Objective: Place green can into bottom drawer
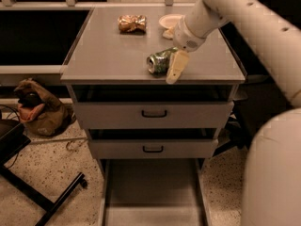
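Observation:
The green can [159,61] lies on its side near the front edge of the grey cabinet top [108,55]. My gripper [172,51] is open at the can's right end, low over the top. One pale finger [176,68] hangs in front of the can's right end, and the other finger [168,33] shows behind it near the bowl. The can rests on the surface, not lifted. The bottom drawer [150,192] is pulled out below, and its flat grey floor holds nothing.
A golden snack packet [131,23] and a pale round bowl [169,20] sit at the back of the top. Two upper drawers with black handles [154,113] stand slightly ajar. A brown bag [37,108] and a black chair base [42,197] are on the floor at the left.

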Available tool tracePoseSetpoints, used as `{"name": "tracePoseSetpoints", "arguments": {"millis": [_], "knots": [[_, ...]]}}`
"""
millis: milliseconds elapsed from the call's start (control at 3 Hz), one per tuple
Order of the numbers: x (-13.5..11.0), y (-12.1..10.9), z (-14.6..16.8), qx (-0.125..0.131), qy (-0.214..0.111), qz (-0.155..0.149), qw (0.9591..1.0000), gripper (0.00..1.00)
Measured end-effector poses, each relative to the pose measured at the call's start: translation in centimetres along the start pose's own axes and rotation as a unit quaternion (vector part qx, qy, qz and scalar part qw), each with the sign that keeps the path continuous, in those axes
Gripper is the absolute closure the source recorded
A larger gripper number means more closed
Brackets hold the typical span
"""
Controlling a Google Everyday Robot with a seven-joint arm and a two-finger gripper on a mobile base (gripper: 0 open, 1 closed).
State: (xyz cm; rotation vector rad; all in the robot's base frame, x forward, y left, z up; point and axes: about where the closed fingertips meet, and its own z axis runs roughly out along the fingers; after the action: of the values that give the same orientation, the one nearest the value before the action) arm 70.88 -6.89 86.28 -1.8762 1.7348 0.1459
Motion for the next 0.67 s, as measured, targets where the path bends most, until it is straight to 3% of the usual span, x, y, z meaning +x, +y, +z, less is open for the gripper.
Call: {"name": "tracePoseSetpoints", "arguments": {"millis": [333,667], "knots": [[0.91,-2.36,3.47,-0.005,-0.029,0.003,0.9996,0.0],[0.39,-2.61,2.9,-0.003,-0.021,0.002,0.9998,0.0]]}}
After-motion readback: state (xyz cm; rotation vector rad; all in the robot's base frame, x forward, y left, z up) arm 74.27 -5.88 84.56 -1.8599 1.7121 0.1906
